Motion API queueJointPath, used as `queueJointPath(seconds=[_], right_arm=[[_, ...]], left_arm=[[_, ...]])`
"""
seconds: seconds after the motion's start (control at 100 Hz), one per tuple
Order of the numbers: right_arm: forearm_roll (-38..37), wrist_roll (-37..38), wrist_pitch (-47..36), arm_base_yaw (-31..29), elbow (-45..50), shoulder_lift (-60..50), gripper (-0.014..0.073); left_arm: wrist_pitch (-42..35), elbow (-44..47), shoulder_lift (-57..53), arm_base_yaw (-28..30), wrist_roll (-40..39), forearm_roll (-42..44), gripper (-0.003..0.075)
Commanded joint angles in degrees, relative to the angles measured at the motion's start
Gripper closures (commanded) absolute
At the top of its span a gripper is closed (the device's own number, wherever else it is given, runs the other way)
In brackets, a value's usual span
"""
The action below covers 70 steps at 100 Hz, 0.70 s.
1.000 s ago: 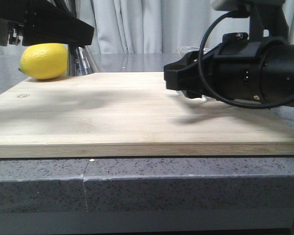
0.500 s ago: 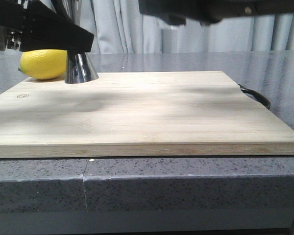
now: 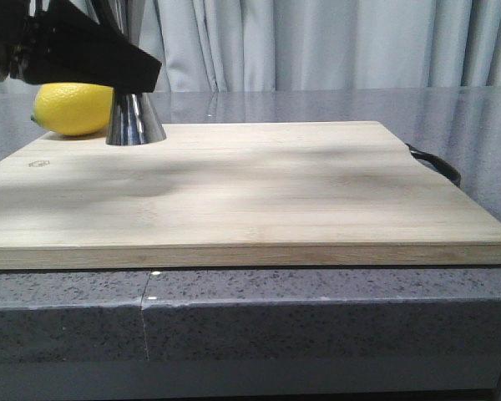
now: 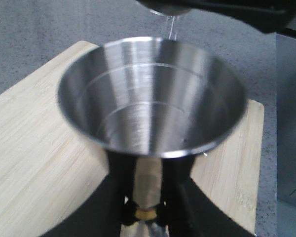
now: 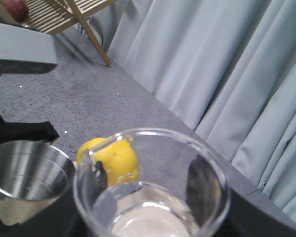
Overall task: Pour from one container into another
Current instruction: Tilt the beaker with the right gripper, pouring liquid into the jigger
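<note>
While the left gripper stays clamped on the narrow gold-banded waist of the steel jigger, its foot stands on the far-left corner of the wooden cutting board, just to the right of the lemon. Over on the right, the right gripper's fingers show dark through the wall of the glass beaker, pressed against both sides and holding it, with clear liquid low inside. From the left wrist view the beaker hangs just above the jigger's far rim, nothing pouring yet. I'd say tip slowly, keep the lip centred over the cup, and hold the jigger dead upright.
</note>
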Motion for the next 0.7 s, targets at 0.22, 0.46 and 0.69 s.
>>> queueJointPath(seconds=[0.22,0.46,0.69], right_arm=[[-7.0,-0.5,2.2,1.5,-7.1,-2.4,0.0339],[-13.0,-0.5,5.4,1.5,-8.2,-2.4,0.0339],[-18.6,-0.5,6.7,1.5,-8.2,-2.4,0.0339]], left_arm=[[3.1,-2.7,-2.0,-3.6,-1.5,-0.7,0.074],[3.8,-2.7,-2.0,-3.8,-1.5,-0.6,0.074],[5.4,-2.7,-2.0,-3.8,-1.5,-0.6,0.074]])
